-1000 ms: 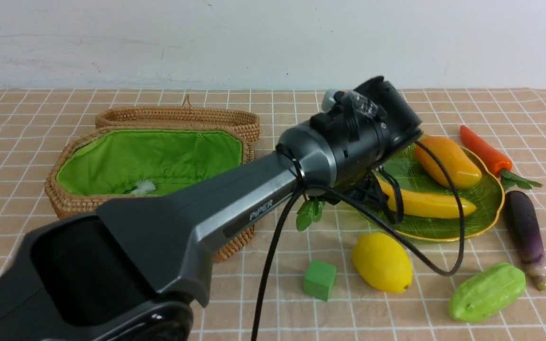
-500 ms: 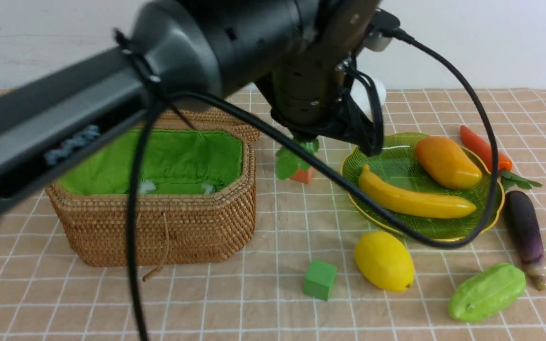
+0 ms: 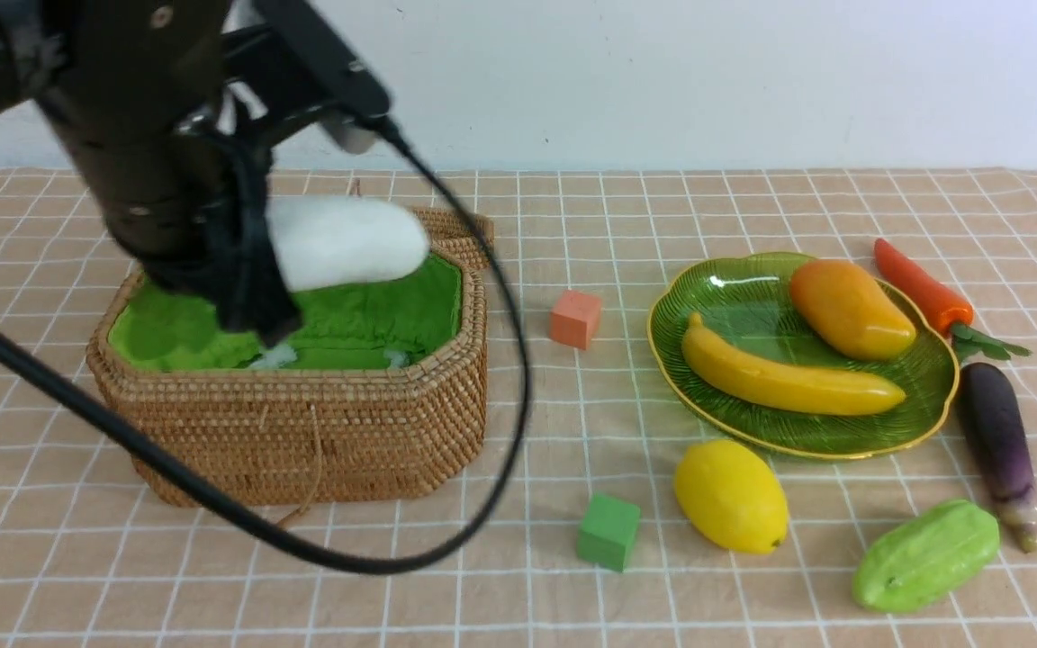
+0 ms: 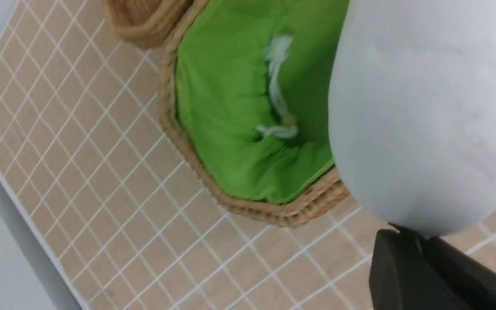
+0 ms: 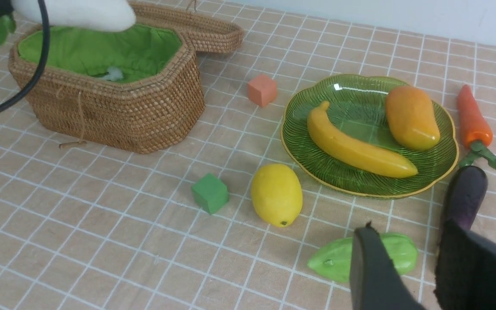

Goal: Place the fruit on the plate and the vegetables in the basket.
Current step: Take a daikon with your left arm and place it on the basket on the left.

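My left gripper (image 4: 407,241) is shut on the leafy end of the white radish (image 3: 343,241), which hangs level over the open wicker basket (image 3: 302,432). On the green plate (image 3: 743,297) lie the banana (image 3: 784,378) and the mango (image 3: 850,308). The lemon (image 3: 730,495) sits on the cloth in front of the plate. The red-orange carrot (image 3: 919,283), purple eggplant (image 3: 994,436) and green gourd (image 3: 924,555) lie at the right. My right gripper (image 5: 407,232) stands open and empty short of the gourd (image 5: 330,260) and eggplant (image 5: 465,193).
An orange cube (image 3: 575,318) lies between basket and plate, and a green cube (image 3: 608,531) sits left of the lemon. The basket's lid (image 3: 446,225) lies open behind it. A black cable (image 3: 446,540) loops from the left arm across the basket's front.
The left arm has swung from beside the plate up and to the left, carrying the radish over the basket. The orange cube is now uncovered.
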`<act>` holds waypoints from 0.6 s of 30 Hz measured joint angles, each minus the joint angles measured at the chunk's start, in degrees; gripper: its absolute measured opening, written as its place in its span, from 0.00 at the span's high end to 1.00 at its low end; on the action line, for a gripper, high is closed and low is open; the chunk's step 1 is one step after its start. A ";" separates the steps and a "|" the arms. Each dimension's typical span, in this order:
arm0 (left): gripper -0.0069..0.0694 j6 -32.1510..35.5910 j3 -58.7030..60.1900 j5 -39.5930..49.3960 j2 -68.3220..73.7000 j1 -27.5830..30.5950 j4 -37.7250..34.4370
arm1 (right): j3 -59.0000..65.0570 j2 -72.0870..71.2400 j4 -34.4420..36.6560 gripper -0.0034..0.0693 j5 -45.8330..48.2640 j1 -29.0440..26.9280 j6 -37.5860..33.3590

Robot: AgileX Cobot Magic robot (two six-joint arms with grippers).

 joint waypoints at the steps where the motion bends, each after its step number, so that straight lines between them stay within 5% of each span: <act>1: 0.93 0.91 0.30 -0.81 0.06 0.80 -0.14 | 0.00 0.00 0.00 0.63 0.00 0.00 0.00; 4: 0.93 8.19 3.46 -7.62 2.19 5.61 -1.18 | 0.00 0.00 0.33 0.63 -0.23 0.00 0.00; 8: 0.89 8.17 3.71 -13.04 4.70 7.57 -1.34 | 0.00 0.00 1.87 0.63 -0.23 0.00 0.00; 12: 0.73 4.83 3.74 -16.92 5.57 7.68 -0.65 | 0.00 0.00 3.15 0.63 -0.29 0.00 0.00; 18: 0.31 2.58 3.74 -15.19 5.56 7.59 1.90 | 0.00 0.00 3.90 0.63 -0.36 0.00 0.00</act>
